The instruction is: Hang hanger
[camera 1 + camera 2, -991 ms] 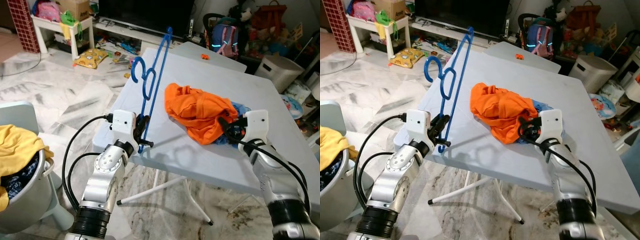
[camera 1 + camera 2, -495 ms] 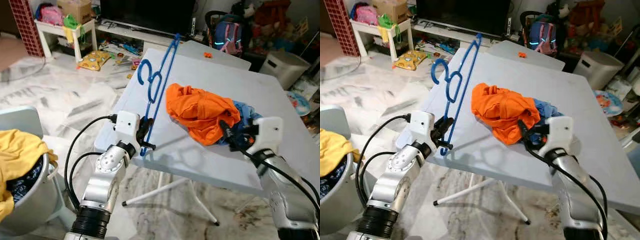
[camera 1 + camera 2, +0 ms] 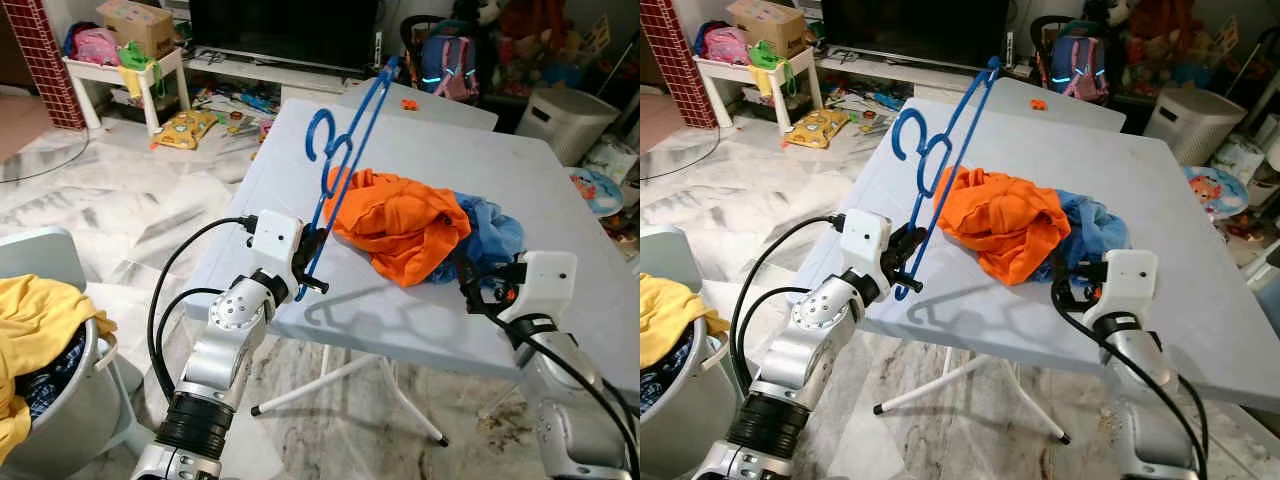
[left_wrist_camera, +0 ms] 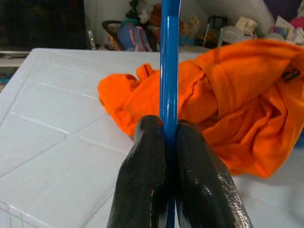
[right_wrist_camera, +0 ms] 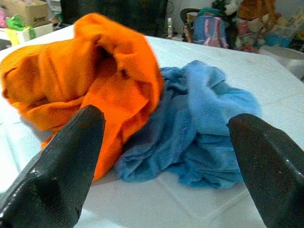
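Note:
A blue plastic hanger (image 3: 352, 140) stands tilted above the white folding table (image 3: 470, 150), hook toward the far left. My left gripper (image 3: 308, 262) is shut on its lower bar near the table's front-left edge; the bar (image 4: 169, 57) is pinched between the fingers (image 4: 147, 156). A crumpled orange garment (image 3: 400, 225) lies mid-table, just right of the hanger, with a blue garment (image 3: 490, 235) against its right side. My right gripper (image 3: 472, 290) is open near the front edge, facing the orange cloth (image 5: 95, 71) and the blue cloth (image 5: 204, 118) without touching them.
A grey bin (image 3: 95, 345) holding yellow cloth stands on the floor at my left. A second table (image 3: 440, 100) abuts the far side. Toys, a small white table (image 3: 110, 70) and a white basket (image 3: 575, 115) crowd the far floor.
The whole view has shifted. The hanger in my left gripper now leans closer to the orange garment. My right gripper has drawn back from the pile toward the front edge.

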Controlling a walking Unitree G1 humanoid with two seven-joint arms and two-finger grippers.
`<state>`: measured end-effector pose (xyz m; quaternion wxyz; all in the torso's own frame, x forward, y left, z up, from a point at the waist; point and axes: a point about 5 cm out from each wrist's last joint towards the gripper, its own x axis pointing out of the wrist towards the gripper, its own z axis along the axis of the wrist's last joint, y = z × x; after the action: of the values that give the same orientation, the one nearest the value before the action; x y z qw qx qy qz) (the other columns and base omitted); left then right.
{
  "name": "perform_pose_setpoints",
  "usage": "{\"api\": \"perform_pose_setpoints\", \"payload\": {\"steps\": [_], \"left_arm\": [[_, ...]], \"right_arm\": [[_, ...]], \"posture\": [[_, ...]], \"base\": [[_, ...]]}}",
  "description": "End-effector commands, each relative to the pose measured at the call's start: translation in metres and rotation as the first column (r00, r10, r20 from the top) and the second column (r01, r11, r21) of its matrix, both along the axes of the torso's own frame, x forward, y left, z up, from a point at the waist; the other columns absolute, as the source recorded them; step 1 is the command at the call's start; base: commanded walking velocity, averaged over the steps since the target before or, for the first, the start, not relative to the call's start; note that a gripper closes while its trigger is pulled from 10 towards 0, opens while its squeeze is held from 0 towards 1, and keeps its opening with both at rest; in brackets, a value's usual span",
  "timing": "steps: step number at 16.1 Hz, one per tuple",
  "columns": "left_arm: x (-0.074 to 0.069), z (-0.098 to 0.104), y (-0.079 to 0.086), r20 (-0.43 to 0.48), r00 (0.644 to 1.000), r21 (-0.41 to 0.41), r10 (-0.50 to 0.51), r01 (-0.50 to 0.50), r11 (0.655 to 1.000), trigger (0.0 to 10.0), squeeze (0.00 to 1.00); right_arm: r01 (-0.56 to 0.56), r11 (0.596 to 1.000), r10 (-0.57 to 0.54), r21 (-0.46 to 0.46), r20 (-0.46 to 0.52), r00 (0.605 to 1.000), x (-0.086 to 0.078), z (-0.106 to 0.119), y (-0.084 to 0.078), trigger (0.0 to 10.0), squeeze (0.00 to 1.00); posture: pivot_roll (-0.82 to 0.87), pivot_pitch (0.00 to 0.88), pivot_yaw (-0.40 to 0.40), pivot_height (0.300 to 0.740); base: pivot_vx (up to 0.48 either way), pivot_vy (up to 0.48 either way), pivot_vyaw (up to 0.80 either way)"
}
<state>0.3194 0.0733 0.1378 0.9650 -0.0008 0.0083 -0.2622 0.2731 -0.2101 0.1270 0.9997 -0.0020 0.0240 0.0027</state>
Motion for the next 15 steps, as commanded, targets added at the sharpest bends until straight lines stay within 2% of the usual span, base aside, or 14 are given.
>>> {"api": "perform_pose_setpoints", "payload": {"steps": [1,5,10,15], "left_arm": [[-0.002,-0.002,0.002,-0.002,1.000,0.012,-0.015,0.015,1.000,10.0,0.00],[-0.004,-0.006,0.004,-0.009,1.000,0.024,-0.010,0.011,1.000,10.0,0.00],[-0.005,-0.003,0.009,0.002,1.000,0.036,-0.009,0.009,0.999,10.0,0.00],[-0.011,-0.004,0.009,-0.009,1.000,0.046,-0.021,0.022,0.999,10.0,0.00]], "right_arm": [[-0.008,1.000,0.008,-0.014,0.013,1.000,-0.001,0.005,0.003,10.0,0.00],[-0.013,1.000,0.013,-0.025,0.012,1.000,0.002,0.005,0.002,10.0,0.00],[-0.040,0.999,0.040,-0.029,-0.006,0.999,0.005,-0.003,0.015,10.0,0.00],[-0.019,1.000,0.018,-0.016,-0.019,1.000,-0.001,-0.006,0.011,10.0,0.00]], "posture": [[0.12,0.000,-0.104,0.740],[0.14,0.000,-0.121,0.740],[0.17,0.000,-0.121,0.740],[0.16,0.000,-0.123,0.740]], "base": [[-0.247,0.000,0.00],[-0.248,0.000,0.00],[-0.253,0.000,0.00],[-0.254,0.000,0.00]]}}
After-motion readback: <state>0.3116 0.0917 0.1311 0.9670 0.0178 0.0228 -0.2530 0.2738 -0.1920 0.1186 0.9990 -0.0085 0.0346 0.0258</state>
